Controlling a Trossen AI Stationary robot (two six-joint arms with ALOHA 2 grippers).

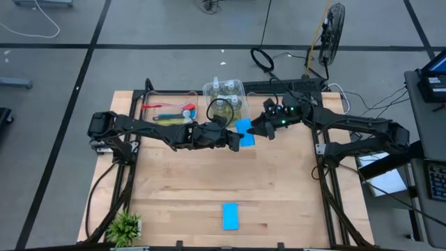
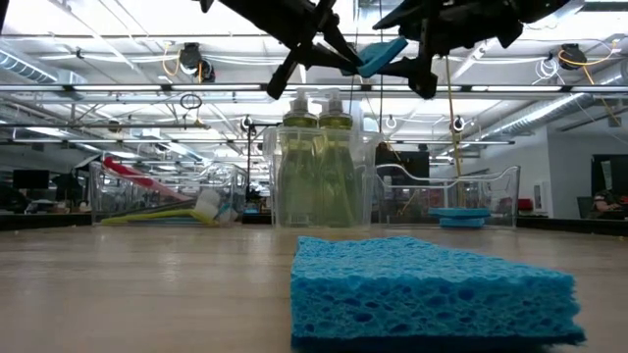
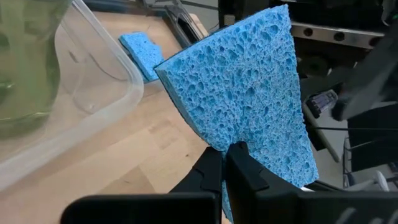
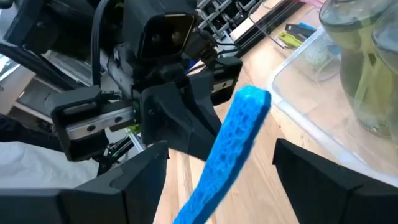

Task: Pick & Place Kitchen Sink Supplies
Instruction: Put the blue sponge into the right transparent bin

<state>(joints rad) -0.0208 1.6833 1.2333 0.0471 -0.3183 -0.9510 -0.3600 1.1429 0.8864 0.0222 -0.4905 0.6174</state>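
Two hands meet above the desk's far-middle area, just in front of the clear bin (image 1: 224, 94) that holds the bottles (image 2: 320, 162) of yellow-green liquid. The left hand (image 1: 235, 140) is clenched on a blue sponge (image 1: 244, 132), pinching it by the middle of one long side between its fingertips (image 3: 214, 174); the sponge is lifted clear of the desk (image 1: 209, 188). In the high view its long axis runs roughly from the near side toward the far edge, with a slight lean toward the left edge. In the low view the sponge tilts, its free side higher and toward the right arm. The right hand (image 1: 259, 130) stands released, its two fingers (image 4: 130, 186) spread on either side of the sponge's free side without visibly touching it.

A second sponge (image 1: 230, 215) lies flat near the middle of the near edge, its long axis pointing from near edge to far edge. A third sponge (image 3: 144, 53) lies flat in a clear bin beyond the bottle bin's corner. Brushes (image 1: 171, 113) lie in another clear bin (image 1: 149, 97) at the far-left part of the desk, handles running roughly left to right. A small green plant (image 1: 125, 226) sits at the near-left corner. No writing or label can be read on the bottles or sponges.
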